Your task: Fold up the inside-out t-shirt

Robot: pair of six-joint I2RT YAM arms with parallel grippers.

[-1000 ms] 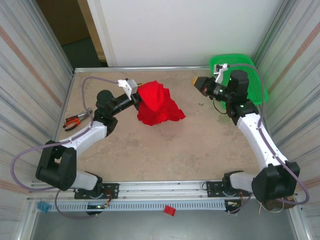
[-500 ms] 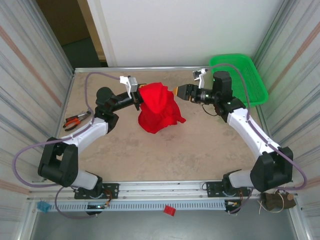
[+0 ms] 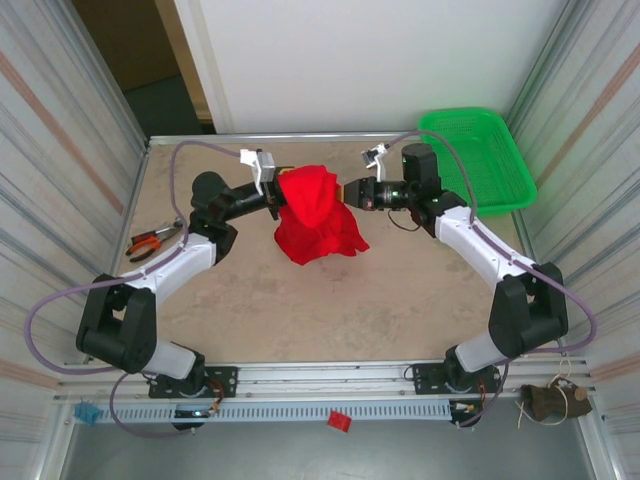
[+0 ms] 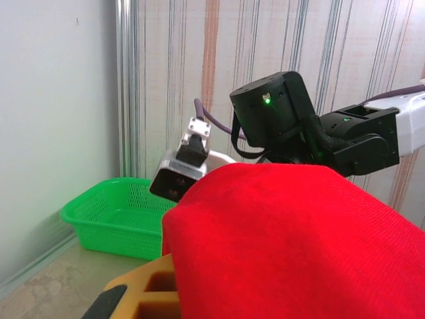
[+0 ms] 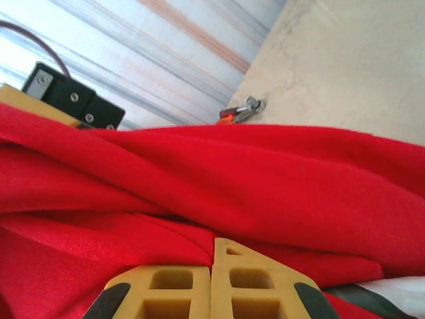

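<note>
Two grippers | left gripper (image 3: 276, 196): clamped on inside-out t-shirt (image 3: 318, 218) | right gripper (image 3: 350, 191): jaws closed, tips against cloth, pinch unclear | t-shirt: bunched between both jaws, hanging below them

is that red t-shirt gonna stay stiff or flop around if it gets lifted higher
Likely floppy: the bright red cloth t-shirt hangs bunched from the left gripper, with its lower folds crumpled on the beige table. Probably light for its size, since one small pinch held it up just before. The folds will likely shift when pulled.
</note>
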